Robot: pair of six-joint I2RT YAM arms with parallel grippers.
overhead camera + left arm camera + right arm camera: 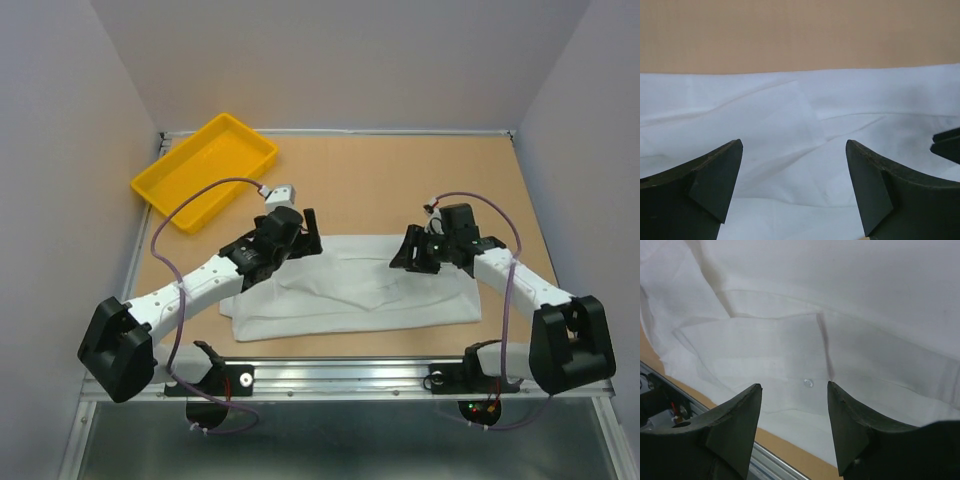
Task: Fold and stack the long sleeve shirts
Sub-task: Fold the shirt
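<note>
Well beyond shirt (350, 300): yellow tray (205, 168) (far-left)

We see soft, even overhead light and sharp focus on the worktop (400, 180), with only faint shadows under the arms (200, 285), while the wrist views render the white shirt (850, 290) dimmer, greyish, slightly soft.

No legible text, label, brand, number or sign in any view. Surfaces checked: shirt (350, 300), tray (205, 165), bench (400, 180), left arm (195, 285), right arm (520, 280). All plain.
</note>
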